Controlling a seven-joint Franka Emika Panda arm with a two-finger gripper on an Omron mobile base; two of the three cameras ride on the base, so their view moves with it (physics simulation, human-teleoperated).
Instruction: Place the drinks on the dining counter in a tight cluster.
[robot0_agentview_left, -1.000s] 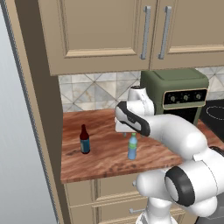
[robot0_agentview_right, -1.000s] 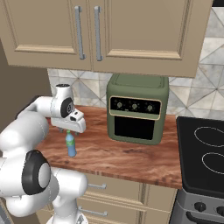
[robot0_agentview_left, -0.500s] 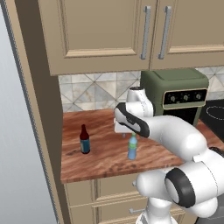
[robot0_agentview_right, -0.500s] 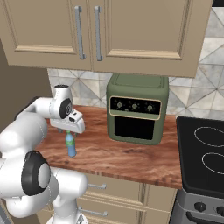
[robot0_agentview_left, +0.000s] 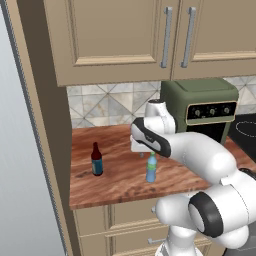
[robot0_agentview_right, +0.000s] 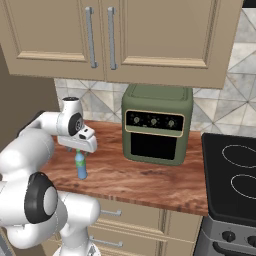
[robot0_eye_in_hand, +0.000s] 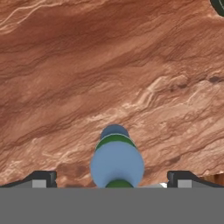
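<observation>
**Open gripper over the light-blue bottle**

The gripper (robot0_eye_in_hand: 112, 178) hangs right above the small light-blue bottle (robot0_agentview_left: 151, 168), pointing down at it. In the hand view its two dark finger tips (robot0_eye_in_hand: 41, 178) sit wide apart at the bottom edge, w/ the bottle's green cap and blue shoulder between them and clear space on both sides (jaws spread, nothing held). Whether the tips reach down to cap level I can't tell from the base views; the hand's white body covers them there.

The bottle stands upright on the wood counter (robot0_agentview_left: 120, 185), near the front edge, under the beige wall cabinets (robot0_agentview_left: 115, 37). Left of it, well apart, the slim dark-brown bottle (robot0_agentview_left: 96, 159) w/ blue label stands upright too, nearer the counter's left end. To the right, at the back of the counter, sits a green toaster oven (robot0_agentview_right: 156, 131), and beyond that a black stovetop (robot0_agentview_right: 232, 177) w/ ring marks. Tiled backsplash (robot0_agentview_left: 110, 104) runs behind the counter, drawers (robot0_agentview_right: 125, 215) below it. From the right base view the bottle shows just under the hand, at the arm's tip.
</observation>
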